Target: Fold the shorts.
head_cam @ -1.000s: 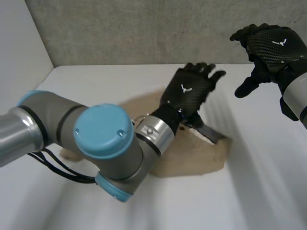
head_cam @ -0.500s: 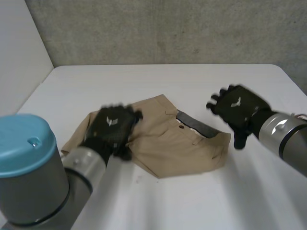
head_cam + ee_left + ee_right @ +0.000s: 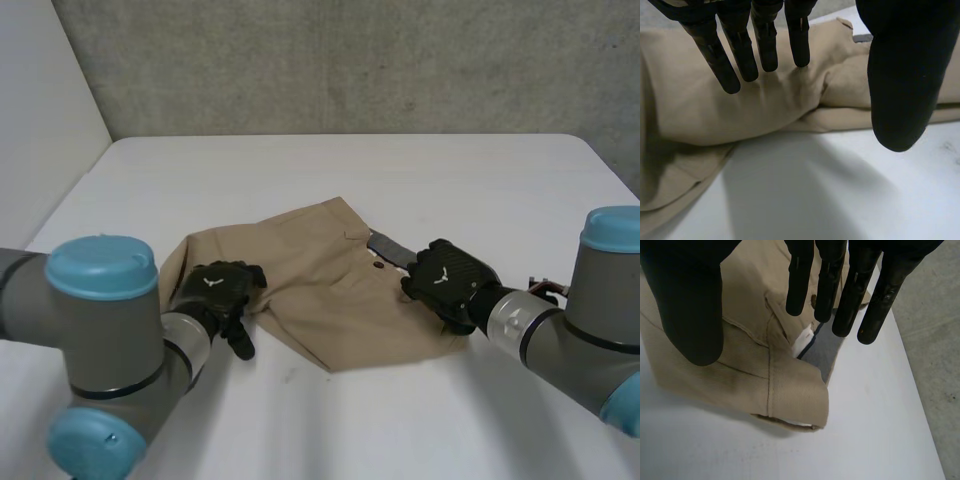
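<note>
Both hands released, fingers straight, nothing grasped. Left hand (image 3: 222, 290) has the shorts' (image 3: 320, 275) leg edge under its fingertips; right hand (image 3: 450, 282) is over the waistband corner. Shorts lie on table (image 3: 300, 170). Likely best: pinch both edges fully, lift together.
</note>
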{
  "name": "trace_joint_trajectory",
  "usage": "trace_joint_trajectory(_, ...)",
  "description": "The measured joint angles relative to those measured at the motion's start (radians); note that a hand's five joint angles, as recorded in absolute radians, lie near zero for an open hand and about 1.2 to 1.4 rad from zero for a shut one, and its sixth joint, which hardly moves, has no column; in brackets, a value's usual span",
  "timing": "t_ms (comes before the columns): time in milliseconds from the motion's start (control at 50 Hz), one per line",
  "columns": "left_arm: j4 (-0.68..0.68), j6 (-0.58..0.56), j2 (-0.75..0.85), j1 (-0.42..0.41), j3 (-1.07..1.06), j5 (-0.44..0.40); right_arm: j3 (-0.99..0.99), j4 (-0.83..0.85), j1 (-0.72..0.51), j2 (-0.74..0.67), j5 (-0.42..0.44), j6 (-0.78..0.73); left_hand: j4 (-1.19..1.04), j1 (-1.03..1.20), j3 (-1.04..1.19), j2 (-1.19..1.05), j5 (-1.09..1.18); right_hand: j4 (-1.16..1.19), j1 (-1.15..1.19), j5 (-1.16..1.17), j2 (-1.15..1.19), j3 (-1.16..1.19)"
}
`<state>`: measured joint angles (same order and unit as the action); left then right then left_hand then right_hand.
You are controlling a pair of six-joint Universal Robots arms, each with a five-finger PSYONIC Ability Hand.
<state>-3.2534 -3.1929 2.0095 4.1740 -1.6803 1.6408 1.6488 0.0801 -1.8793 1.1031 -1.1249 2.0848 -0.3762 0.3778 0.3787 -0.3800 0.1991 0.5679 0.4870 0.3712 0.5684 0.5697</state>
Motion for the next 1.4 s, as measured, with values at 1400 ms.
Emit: trace_joint_trajectory(1400, 0.064, -0.13, 0.192, 0.066, 0.477, 0.037, -0.513, -0.228, -0.257, -0.115, -0.226, 0.9, -0.041, 0.047, 0.052, -0.047, 0.046, -0.265, -0.23, -0.242, -0.27, -0.273)
